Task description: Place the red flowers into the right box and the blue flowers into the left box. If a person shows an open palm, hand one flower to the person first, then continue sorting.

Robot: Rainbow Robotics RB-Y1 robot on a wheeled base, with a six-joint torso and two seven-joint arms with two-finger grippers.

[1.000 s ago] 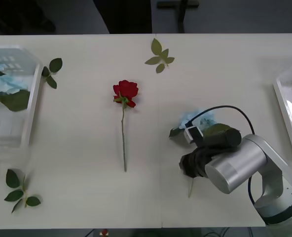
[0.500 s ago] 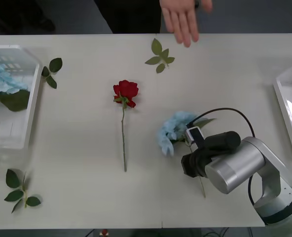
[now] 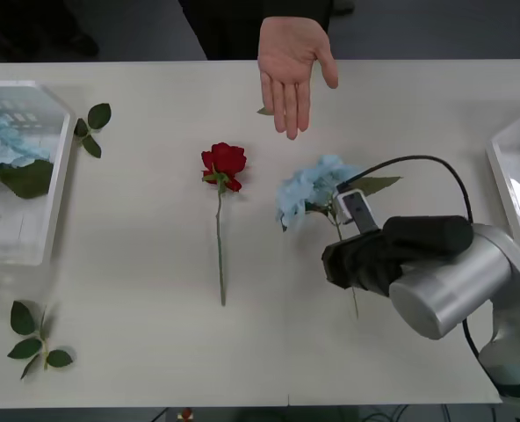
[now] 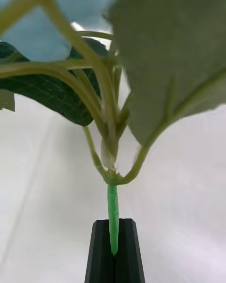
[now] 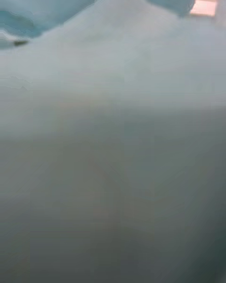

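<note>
My right gripper [image 3: 352,257] is shut on the stem of a blue flower [image 3: 311,189] and holds its bloom up, right of the table's middle. In the right wrist view the black fingers [image 4: 101,254] pinch the green stem [image 4: 112,217], with the blue bloom [image 4: 42,33] and broad leaves [image 4: 174,61] beyond. A person's open palm [image 3: 291,66] reaches over the far edge, just beyond the bloom. One red flower [image 3: 224,164] lies at the table's middle. The left box [image 3: 54,207] holds another blue flower [image 3: 1,149]. The right box [image 3: 510,180] sits at the right edge with a bit of red inside.
Loose green leaf sprigs lie near the left box [image 3: 91,127] and at the front left corner [image 3: 36,338]. The left wrist view has a pale-blue blur [image 5: 113,122] close to the lens. A black cable [image 3: 418,163] loops over the right arm.
The person's hand has come in over the far edge with its palm open. My right gripper has carried the blue flower up and away from me, toward that hand.
</note>
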